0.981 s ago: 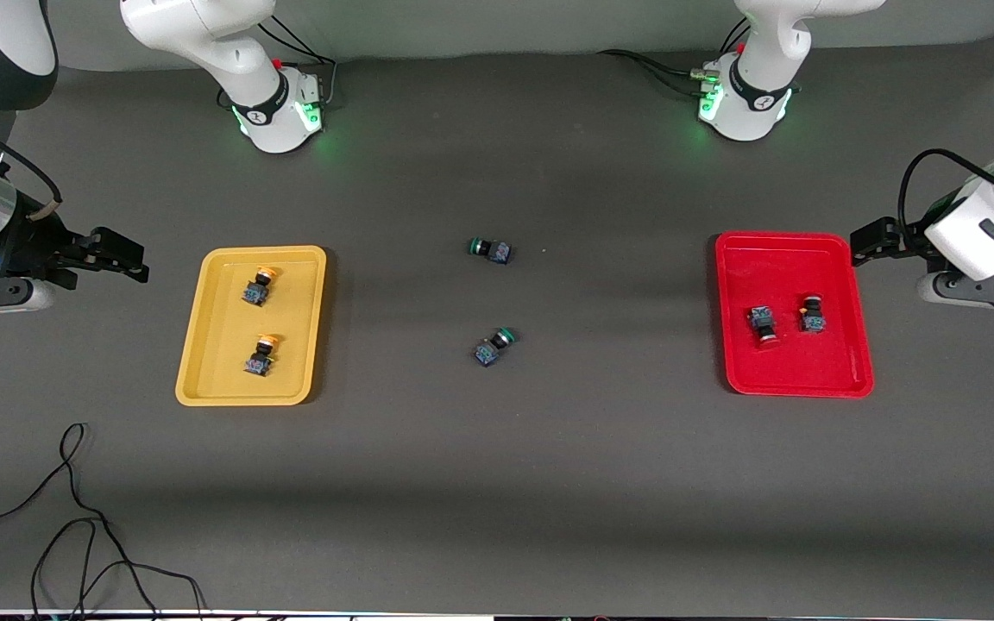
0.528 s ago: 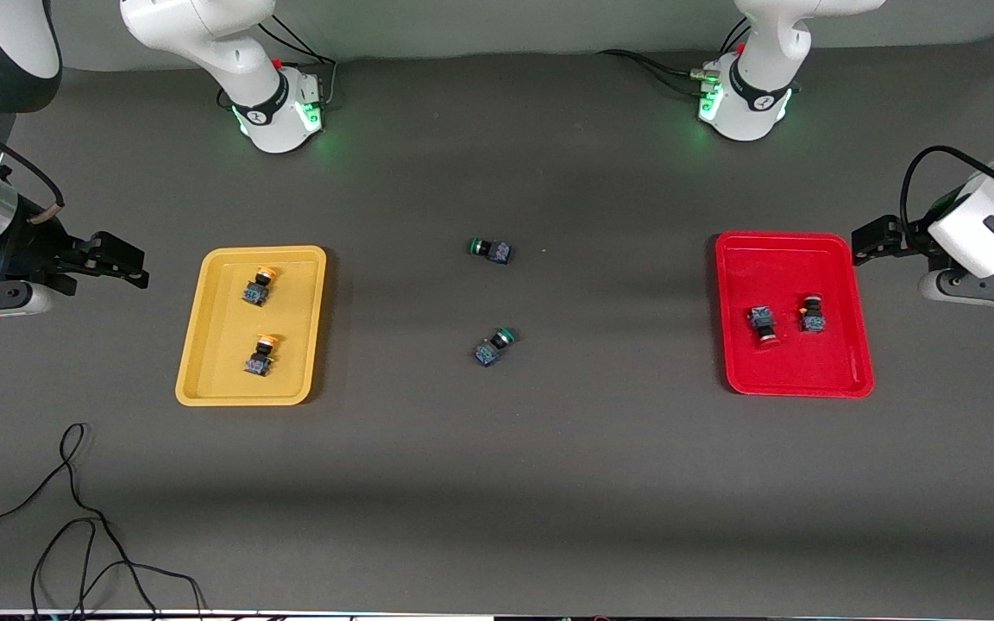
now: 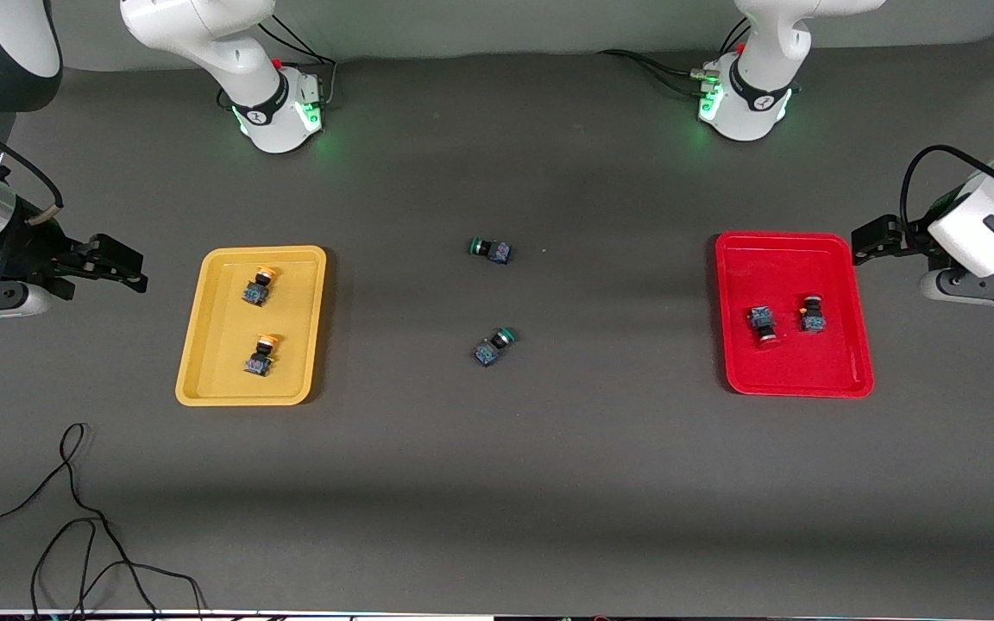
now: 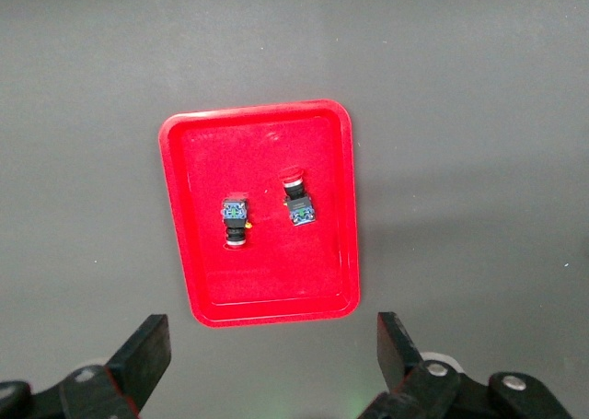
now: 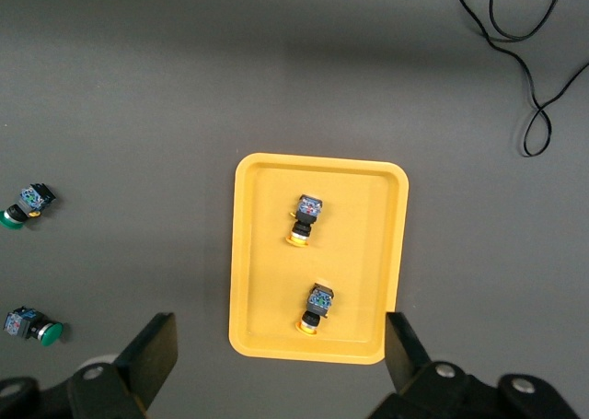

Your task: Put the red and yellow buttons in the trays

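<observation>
While both arms wait at the worktop's [image 3: 497,483] ends, two green-capped switches lie loose on the bare middle between the trays, one [image 3: 491,250] farther from the front camera than the other [image 3: 493,345], and a black cable [image 3: 74,517] curls on the worktop toward the right arm's end, nearer the camera than the yellow tray [image 3: 195,362]; nothing lies against either tray. Each button is a small black-and-blue block with a round cap. Two yellow buttons lie on their sides in the yellow tray, well apart, one [image 3: 259,285] farther from the camera than the other [image 3: 261,354]. Two red buttons lie side by side, near each other, in the red tray [image 3: 795,371], one [image 3: 762,324] with its cap toward the camera, the other [image 3: 813,314] with its cap away. Left claw [image 4: 271,368] hangs released and empty above the worktop just beside the red tray; right claw [image 5: 276,368] hangs released and empty just beside the yellow tray.
</observation>
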